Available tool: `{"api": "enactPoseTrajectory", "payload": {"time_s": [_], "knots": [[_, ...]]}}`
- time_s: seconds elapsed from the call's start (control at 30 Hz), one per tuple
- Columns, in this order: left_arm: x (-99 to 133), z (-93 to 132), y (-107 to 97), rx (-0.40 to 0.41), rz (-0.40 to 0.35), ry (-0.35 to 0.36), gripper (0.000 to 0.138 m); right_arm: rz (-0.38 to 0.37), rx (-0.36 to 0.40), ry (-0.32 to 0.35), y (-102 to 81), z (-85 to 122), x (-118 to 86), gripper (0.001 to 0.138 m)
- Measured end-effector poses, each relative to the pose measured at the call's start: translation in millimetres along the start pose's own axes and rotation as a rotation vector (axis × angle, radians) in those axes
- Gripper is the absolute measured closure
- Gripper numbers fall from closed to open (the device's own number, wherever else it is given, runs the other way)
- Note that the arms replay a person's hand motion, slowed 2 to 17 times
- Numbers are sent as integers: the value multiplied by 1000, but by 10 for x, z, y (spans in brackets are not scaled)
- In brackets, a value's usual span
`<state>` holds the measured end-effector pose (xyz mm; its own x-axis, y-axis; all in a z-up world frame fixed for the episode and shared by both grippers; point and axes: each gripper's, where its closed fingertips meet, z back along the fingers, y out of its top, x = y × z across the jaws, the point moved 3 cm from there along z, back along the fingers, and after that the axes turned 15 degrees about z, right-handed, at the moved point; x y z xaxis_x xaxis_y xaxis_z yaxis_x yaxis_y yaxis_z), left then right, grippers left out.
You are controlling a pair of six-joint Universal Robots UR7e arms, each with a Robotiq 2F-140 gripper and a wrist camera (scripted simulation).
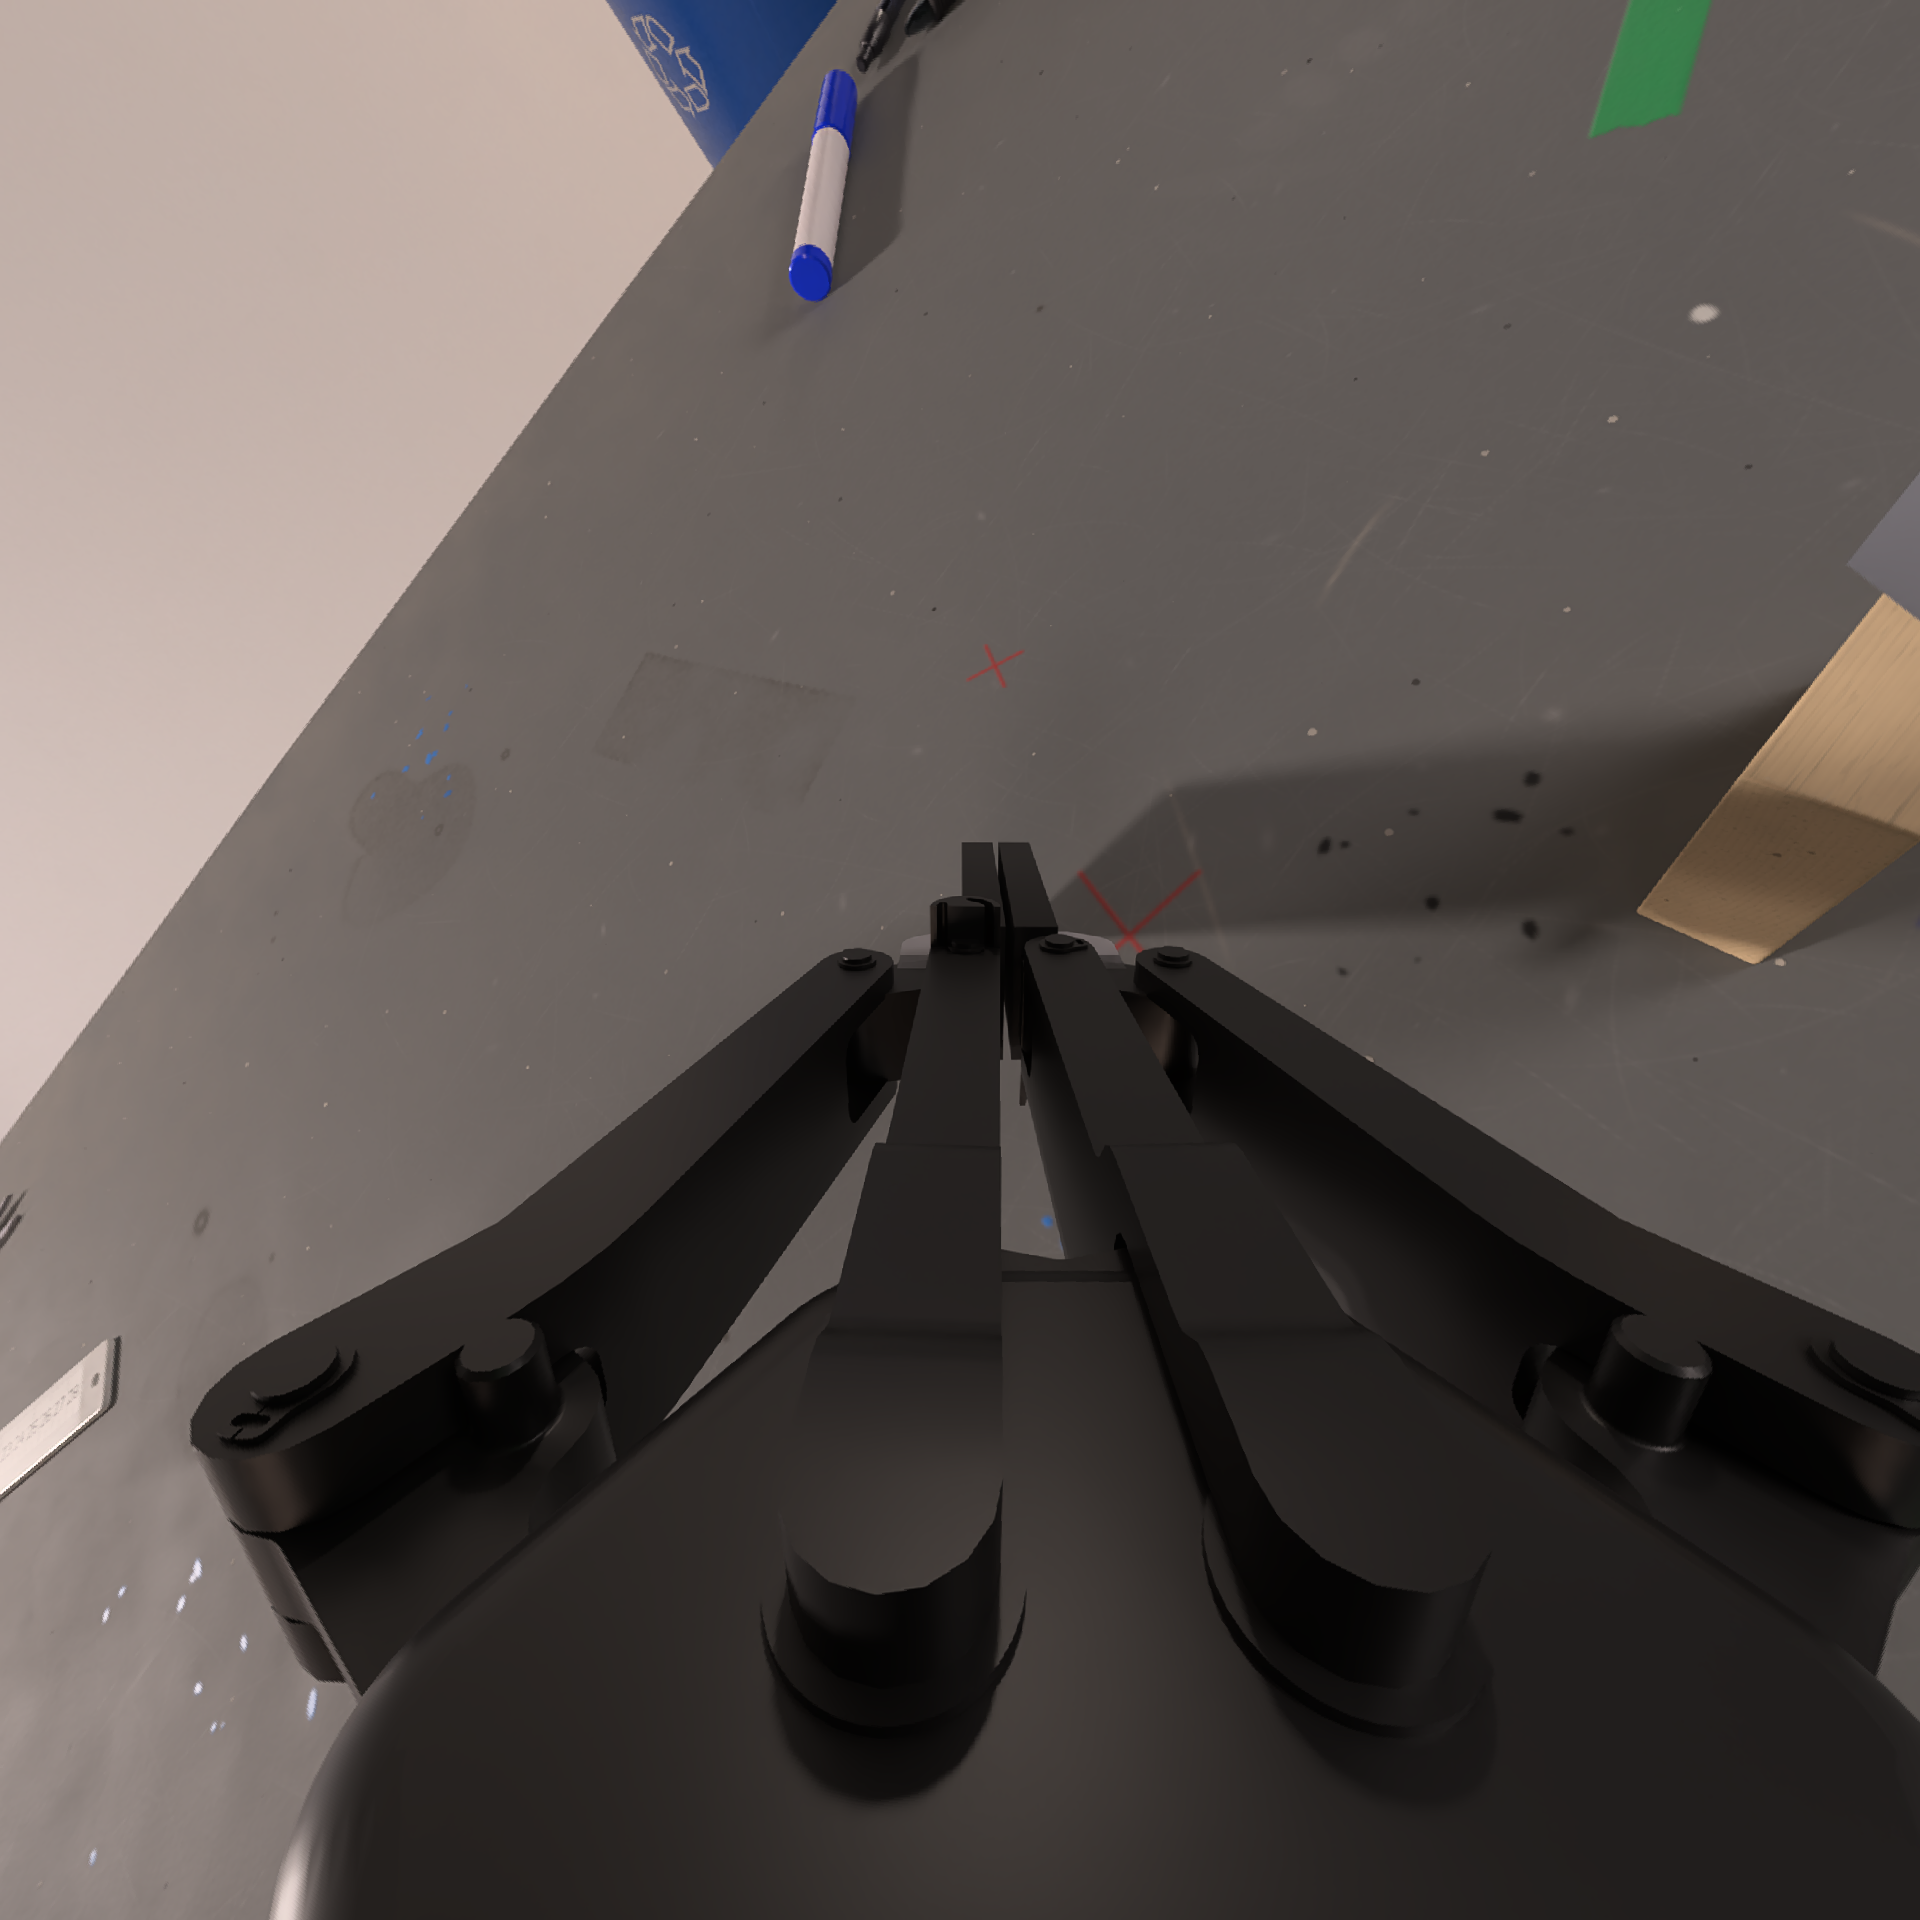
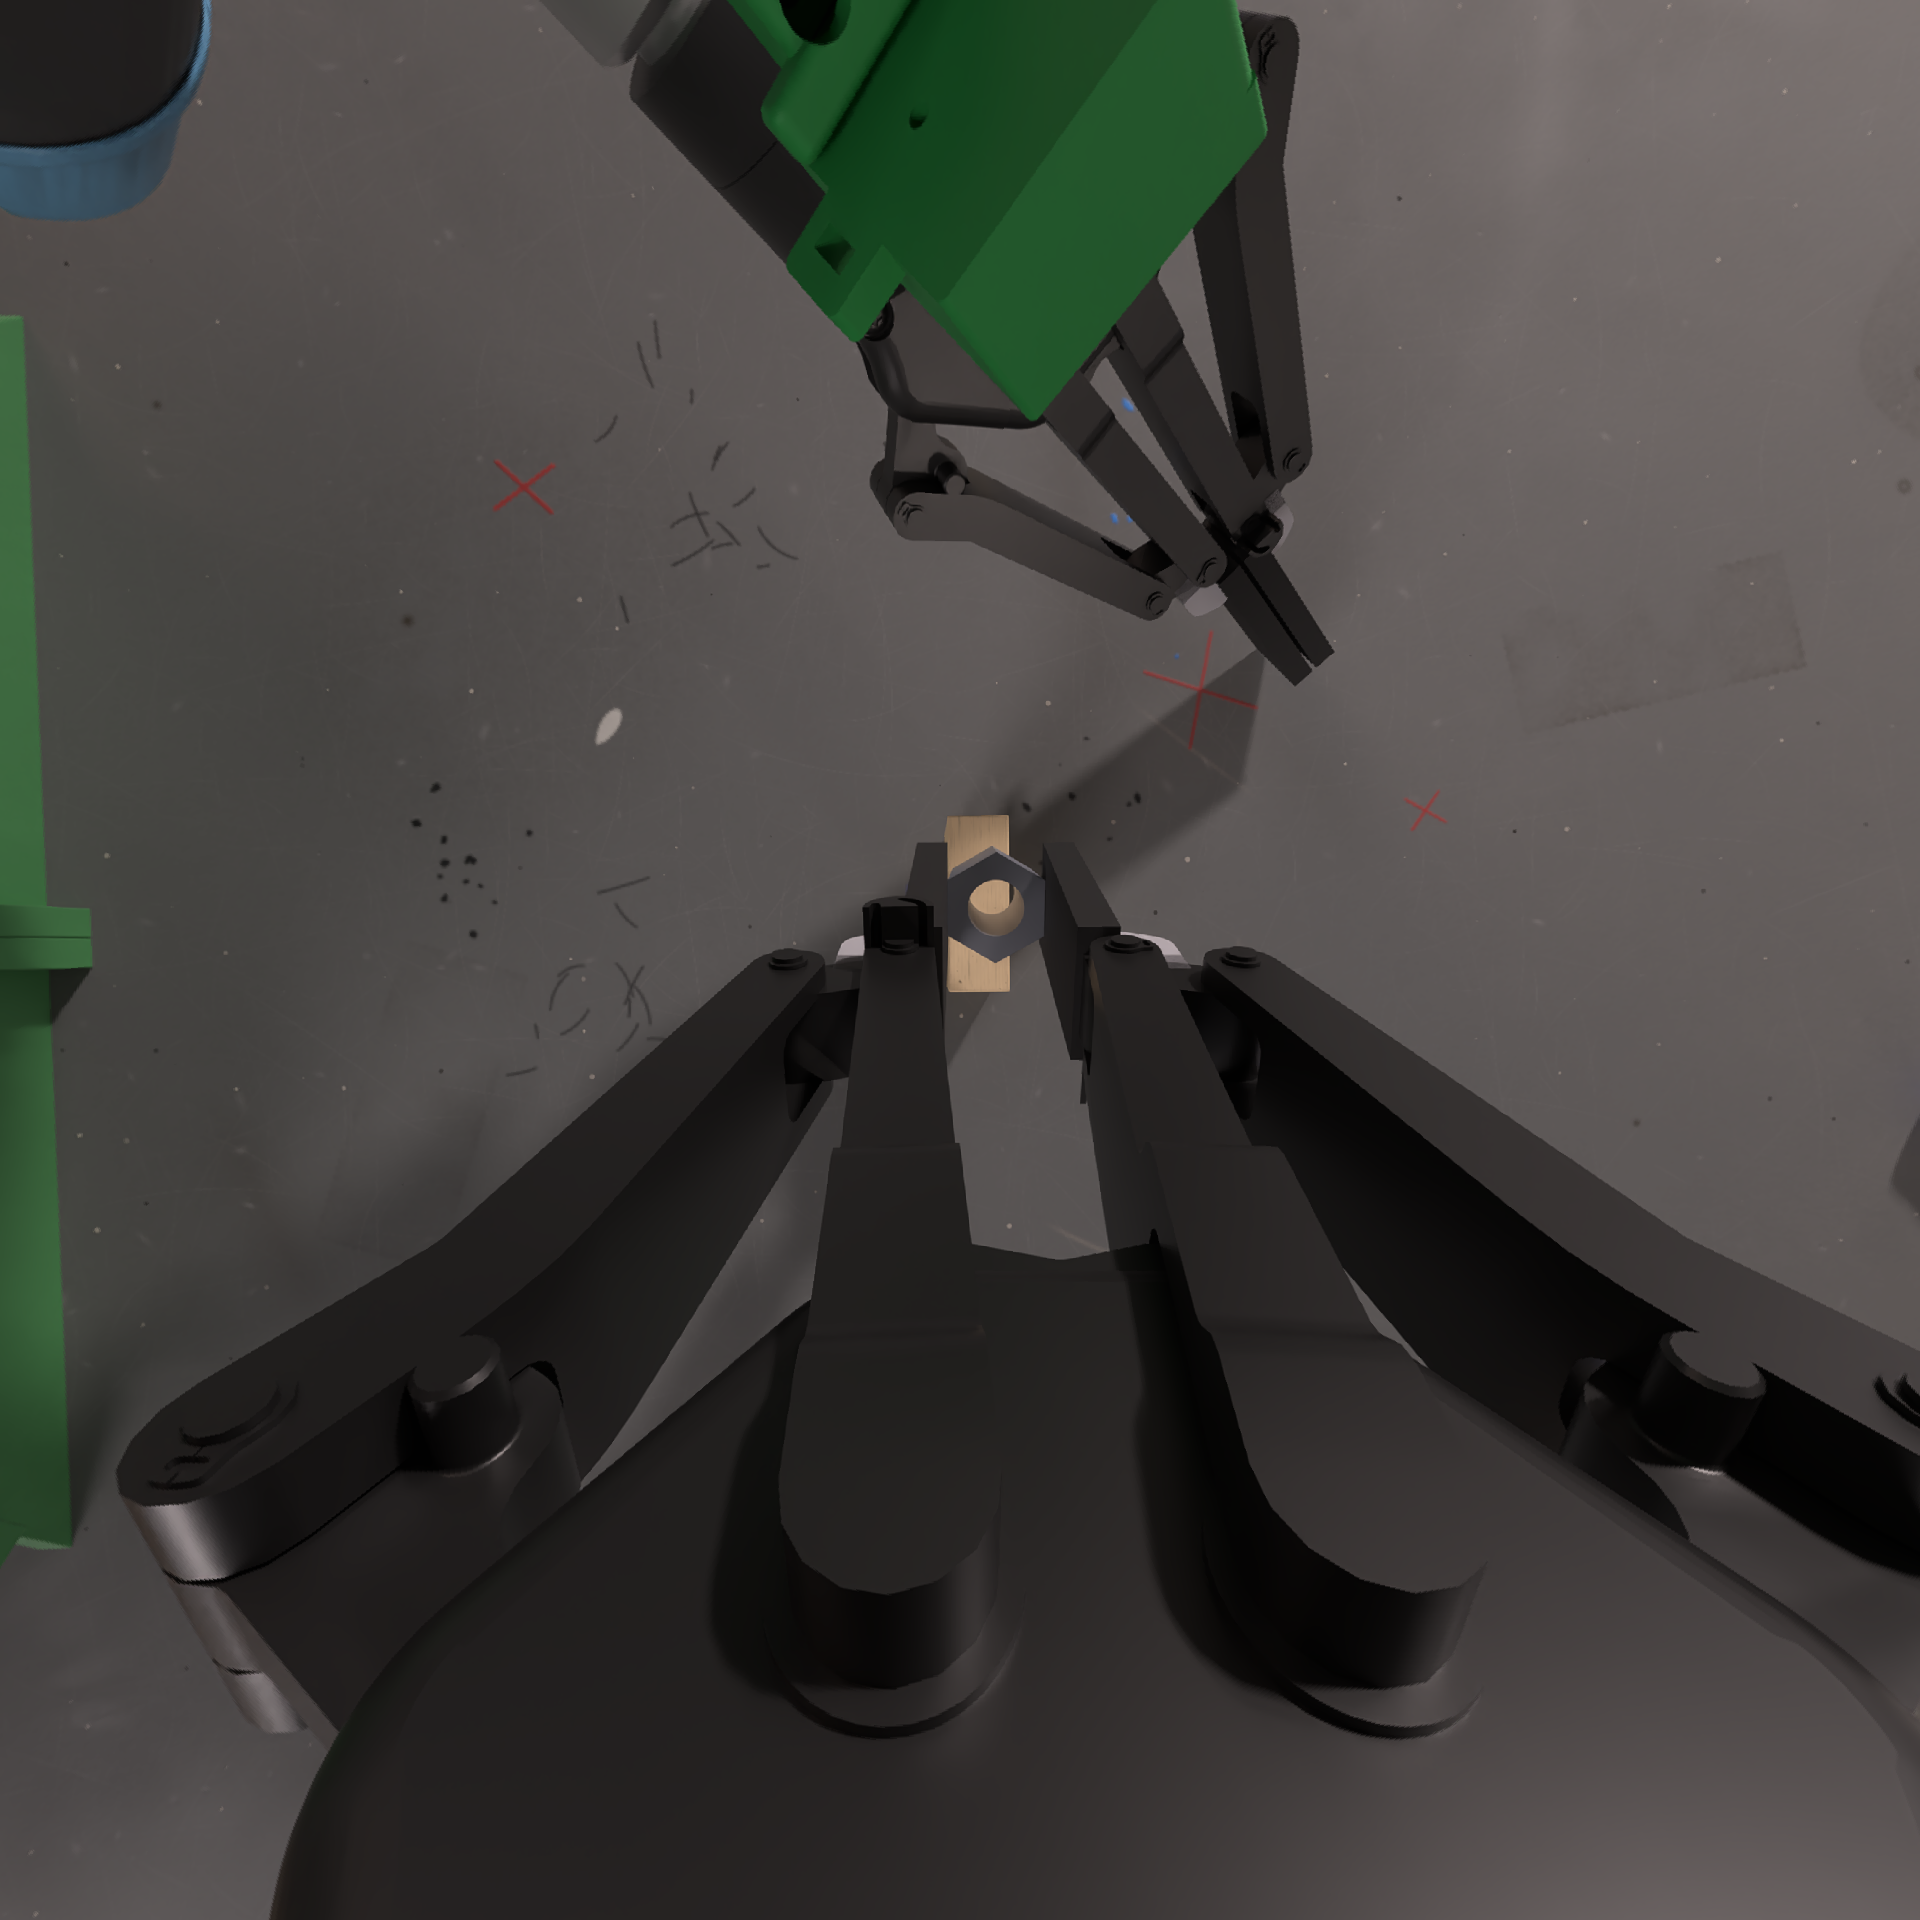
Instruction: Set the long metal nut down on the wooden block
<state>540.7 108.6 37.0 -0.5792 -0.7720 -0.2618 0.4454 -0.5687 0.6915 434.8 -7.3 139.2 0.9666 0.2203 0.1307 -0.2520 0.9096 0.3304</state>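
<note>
In the right wrist view, my right gripper (image 2: 994,894) points straight down and is shut on the long metal nut (image 2: 961,920). The nut is dark grey and hexagonal, seen end-on. Under it lies the small wooden block (image 2: 977,831), which shows through the nut's bore. I cannot tell whether the nut touches the block. My left gripper (image 1: 997,862) is shut and empty, low over the grey table. It also shows in the right wrist view (image 2: 1288,644), beyond and to the right of the block. In the left wrist view the wooden block (image 1: 1787,810) is at the right edge.
A blue-capped marker (image 1: 821,187) lies far ahead near the table's left edge (image 1: 416,644), with a blue bin (image 1: 686,62) beyond it. A green strip (image 1: 1652,73) is at the top right. A green structure (image 2: 21,935) stands at the left of the right wrist view.
</note>
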Motion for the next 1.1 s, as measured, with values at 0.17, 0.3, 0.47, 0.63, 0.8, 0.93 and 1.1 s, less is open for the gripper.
{"api": "enactPoseTrajectory", "payload": {"time_s": [0.17, 0.3, 0.47, 0.63, 0.8, 0.93, 1.1], "knots": [[1, 0, 0, 1, -4, 4, 137, 17, -18, -4, 18, 35, 11, 115], [-2, 0, -1, 4, 5, -2, 137, 33, -24, 4, 53, 34, 12, 115], [-7, 0, -3, 7, 17, -13, 137, 49, -56, 30, 51, -37, -7, 115], [-8, -1, -3, 7, 16, -14, 137, 54, -101, 47, 6, -118, -21, 115], [-8, -3, -1, 8, 1, -2, 137, 59, -96, 46, 20, -123, -21, 115], [-6, -6, 0, 12, -19, 12, 137, 61, -63, 44, 64, -86, -29, 115], [-8, -10, 1, 18, -27, 25, 137, 64, -60, 32, 55, -59, -27, 115]]}}
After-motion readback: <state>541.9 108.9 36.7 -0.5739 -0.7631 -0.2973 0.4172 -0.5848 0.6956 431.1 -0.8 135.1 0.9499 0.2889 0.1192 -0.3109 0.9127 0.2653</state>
